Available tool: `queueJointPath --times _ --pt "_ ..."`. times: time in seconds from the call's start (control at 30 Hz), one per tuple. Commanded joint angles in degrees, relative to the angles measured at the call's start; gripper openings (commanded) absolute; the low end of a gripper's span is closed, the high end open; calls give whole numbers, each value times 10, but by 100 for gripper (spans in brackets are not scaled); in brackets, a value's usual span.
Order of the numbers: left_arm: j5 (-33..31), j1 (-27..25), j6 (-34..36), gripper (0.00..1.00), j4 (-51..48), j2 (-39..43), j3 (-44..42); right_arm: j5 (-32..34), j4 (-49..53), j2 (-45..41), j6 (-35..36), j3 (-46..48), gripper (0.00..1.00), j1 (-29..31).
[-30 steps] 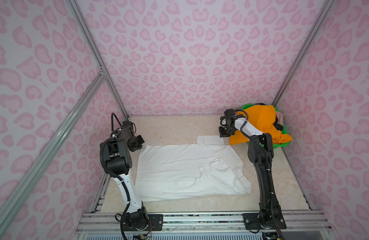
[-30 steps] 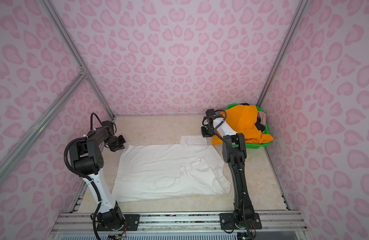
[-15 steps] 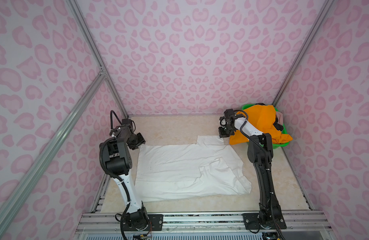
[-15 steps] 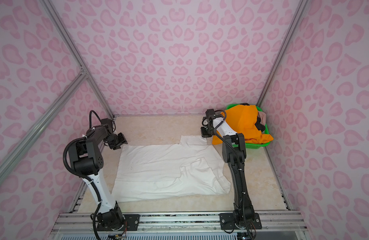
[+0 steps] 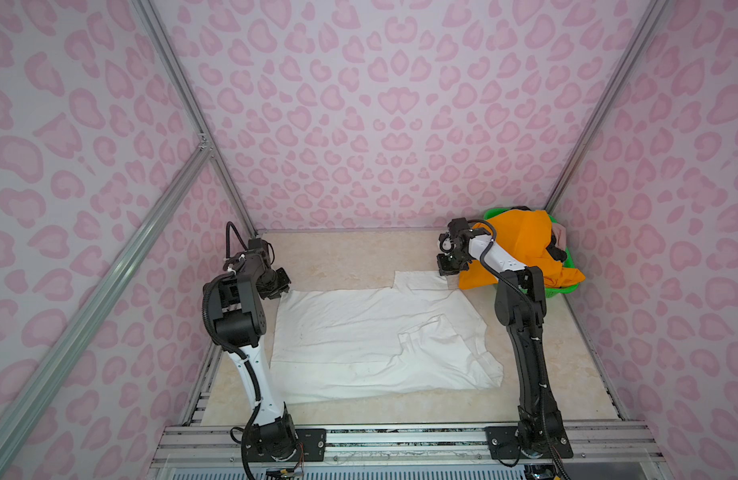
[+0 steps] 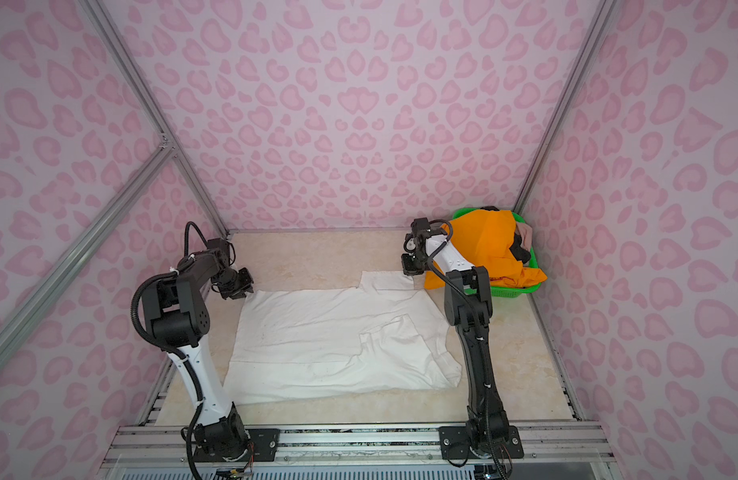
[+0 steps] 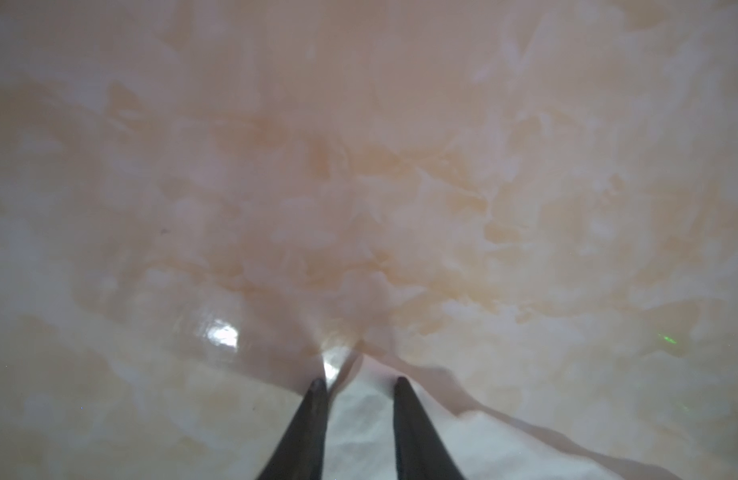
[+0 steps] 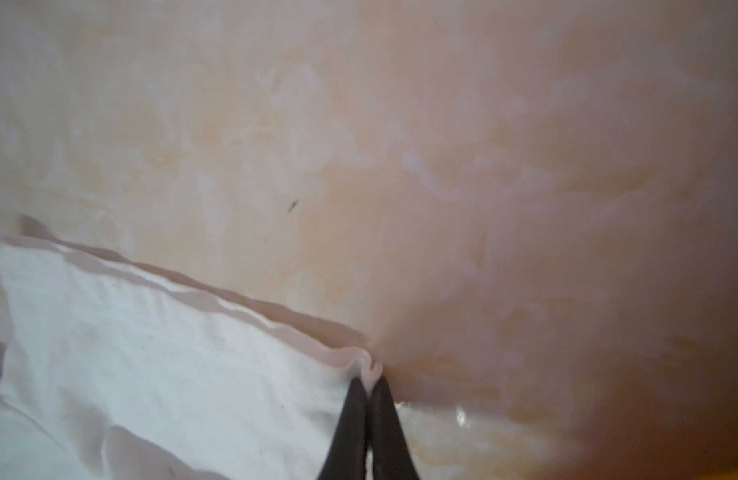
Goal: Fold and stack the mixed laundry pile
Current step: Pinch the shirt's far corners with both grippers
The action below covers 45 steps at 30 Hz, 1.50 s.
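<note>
left end effector (image 5: 284, 287) nudged onto white T-shirt (image 5: 359, 332) corner, jaws apart | right end effector (image 5: 447, 271) low, pinching its sleeve (image 5: 419, 280)

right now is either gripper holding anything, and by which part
Right gripper pinches the white T-shirt by a sleeve corner; left gripper straddles another corner, jaws apart, gripping nothing.

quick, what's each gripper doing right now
left gripper: open, straddling a corner of the white T-shirt
right gripper: shut on the white T-shirt, at its edge
</note>
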<state>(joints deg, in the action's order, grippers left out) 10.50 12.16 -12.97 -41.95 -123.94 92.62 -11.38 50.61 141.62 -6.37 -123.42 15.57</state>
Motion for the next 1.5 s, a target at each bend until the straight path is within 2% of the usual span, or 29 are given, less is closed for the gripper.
queueJointPath --times 0.0,0.3,0.47,0.67,0.87,1.1,1.4,1.47 --pt "-47 0 -5 20 -27 1 -14 -4 25 1 2 5 2 1" --pt "-38 -1 -14 12 -16 11 -21 -6 23 -2 4 7 1 1" --pt "-31 -4 -18 3 -11 21 -27 -8 18 -6 5 12 1 1" --pt "-17 -4 -25 3 -4 56 -36 -19 13 -15 13 16 0 1" --pt "-15 -4 -31 3 -5 89 -24 -36 -41 -68 26 64 0 1" --pt "-15 -3 -31 3 -13 117 -16 -43 -58 -102 46 82 0 2" --pt "-21 3 -27 3 -15 186 -68 -36 -81 -201 64 163 0 3" --pt "-9 4 -12 17 -8 179 -72 -39 -77 -207 65 165 0 3"
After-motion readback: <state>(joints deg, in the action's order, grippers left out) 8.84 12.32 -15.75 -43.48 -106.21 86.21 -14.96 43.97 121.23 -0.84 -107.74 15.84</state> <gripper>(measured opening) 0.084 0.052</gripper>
